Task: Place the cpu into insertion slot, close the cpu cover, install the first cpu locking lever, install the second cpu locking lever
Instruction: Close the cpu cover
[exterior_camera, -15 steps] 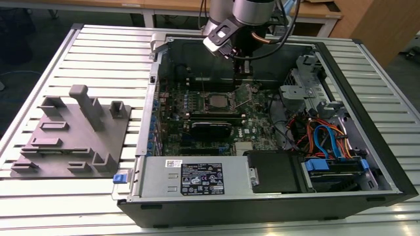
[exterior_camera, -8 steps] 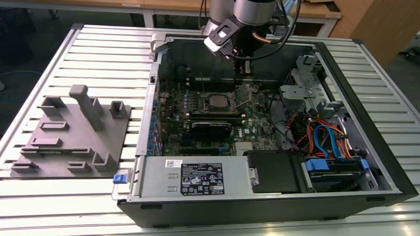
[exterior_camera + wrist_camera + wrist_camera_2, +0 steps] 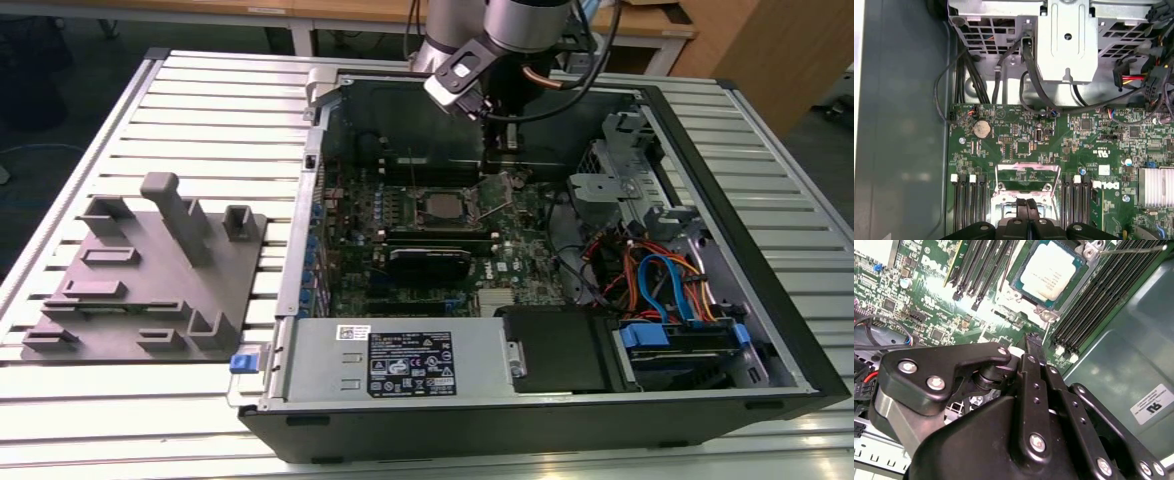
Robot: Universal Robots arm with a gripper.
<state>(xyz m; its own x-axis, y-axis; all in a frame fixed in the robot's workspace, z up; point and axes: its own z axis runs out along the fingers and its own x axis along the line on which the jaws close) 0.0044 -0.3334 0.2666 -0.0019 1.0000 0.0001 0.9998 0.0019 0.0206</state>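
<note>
The cpu (image 3: 1051, 271), a square chip with a dull silver top, lies flat in the insertion slot (image 3: 1074, 286) on the green board; the exterior view shows the cpu (image 3: 438, 207) mid-board. The cpu cover (image 3: 1028, 169), a thin silver frame with a square window, is swung open and stands up off the socket, at the exterior view's right of the slot (image 3: 498, 195). My gripper (image 3: 1026, 202) is shut, with its black fingertips pressed together just at the cover's edge and nothing visible between them. It hangs low over the board (image 3: 1032, 340) beside the socket. A thin locking lever (image 3: 1134, 249) sticks out past the socket's corner.
Black memory slots (image 3: 1089, 310) flank the socket on both sides. A metal drive cage (image 3: 1066, 40) and black cables (image 3: 1029, 80) lie beyond the board's edge. A black card (image 3: 427, 262), a power supply (image 3: 400, 365) and coloured cables (image 3: 654, 280) fill the case. A grey fixture plate (image 3: 147, 270) sits outside it.
</note>
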